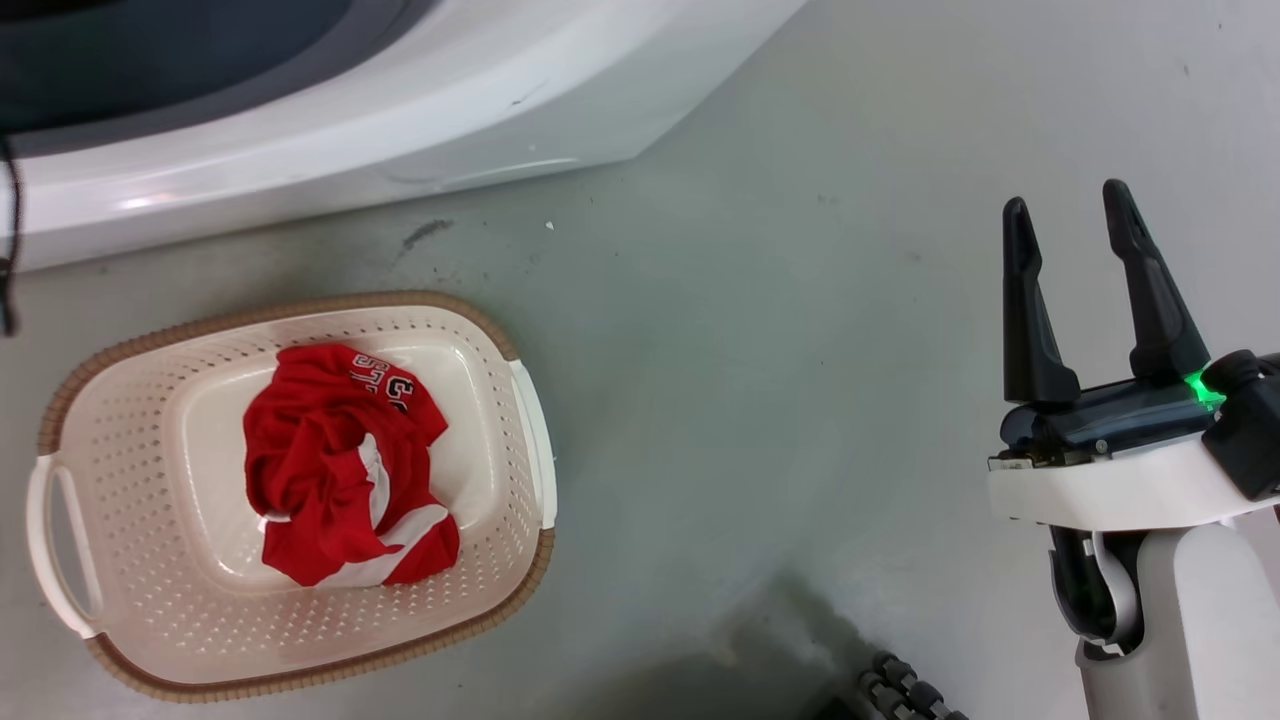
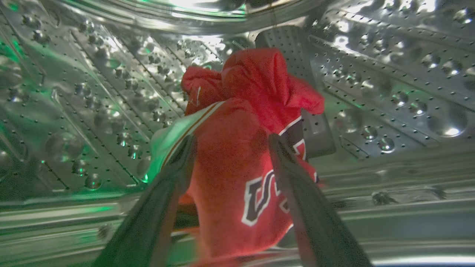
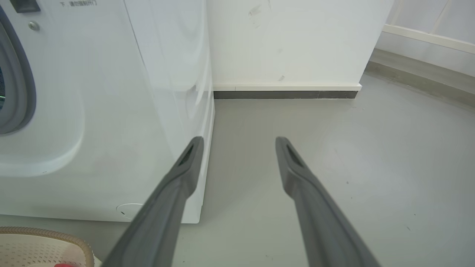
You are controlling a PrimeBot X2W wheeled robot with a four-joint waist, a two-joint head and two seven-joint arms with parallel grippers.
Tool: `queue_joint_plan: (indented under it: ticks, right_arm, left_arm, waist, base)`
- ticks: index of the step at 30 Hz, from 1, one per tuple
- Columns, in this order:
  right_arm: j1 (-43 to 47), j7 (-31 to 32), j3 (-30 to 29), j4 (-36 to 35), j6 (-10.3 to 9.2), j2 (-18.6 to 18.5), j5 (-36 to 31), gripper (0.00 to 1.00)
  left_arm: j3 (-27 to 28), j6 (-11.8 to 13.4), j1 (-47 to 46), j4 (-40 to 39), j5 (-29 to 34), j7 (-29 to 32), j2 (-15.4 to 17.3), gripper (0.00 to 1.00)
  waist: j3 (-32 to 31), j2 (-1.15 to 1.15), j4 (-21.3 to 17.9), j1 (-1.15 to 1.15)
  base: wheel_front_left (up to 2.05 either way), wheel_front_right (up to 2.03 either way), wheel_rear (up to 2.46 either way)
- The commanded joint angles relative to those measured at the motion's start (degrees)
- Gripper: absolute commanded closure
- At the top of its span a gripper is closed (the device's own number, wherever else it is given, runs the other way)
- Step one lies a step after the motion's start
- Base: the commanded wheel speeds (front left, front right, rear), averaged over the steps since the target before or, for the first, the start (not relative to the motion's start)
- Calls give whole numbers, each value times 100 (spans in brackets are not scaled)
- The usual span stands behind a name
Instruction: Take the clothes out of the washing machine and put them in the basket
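One red jersey lies crumpled in the cream basket on the floor in front of the white washing machine. In the left wrist view a second red jersey with white trim and lettering sits bunched in the steel drum. My left gripper is inside the drum, open, its two fingers on either side of the jersey's lower part. My right gripper hangs open and empty over bare floor to the right of the basket; its wrist view shows the same gripper beside the machine's front.
Grey floor spreads between the basket and my right arm. A white wall with a dark skirting stands behind the machine. The basket's rim shows at the lower left of the right wrist view. A black cable hangs at the left edge.
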Motion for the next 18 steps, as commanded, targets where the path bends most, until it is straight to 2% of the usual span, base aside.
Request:
queue_joint_plan:
  ticks: [1, 7, 12, 18]
  right_arm:
    - [-113, -15, 6, -32, -5, 12, 40, 0]
    - [-166, -14, 28, -64, -6, 11, 121, 0]
    - [-184, -14, -21, -85, -6, 11, 155, 0]
    - [-176, -15, 4, -94, -5, 11, 194, 0]
  left_arm:
    - [-25, -10, -187, 55, -11, 238, 36, 0]
    - [-181, -38, -581, 154, 50, 1060, 124, 0]
    - [-279, 50, -661, 185, 85, 1267, 141, 0]
    - [-344, 74, -493, 220, 56, 1220, 225, 0]
  waist:
    - [120, 0, -44, -1]
    - [314, 0, -136, -1]
    - [417, 0, -174, -1]
    - [469, 0, -218, -1]
  base:
    - [0, 0, 0]
    - [0, 0, 0]
    - [0, 0, 0]
    - [0, 0, 0]
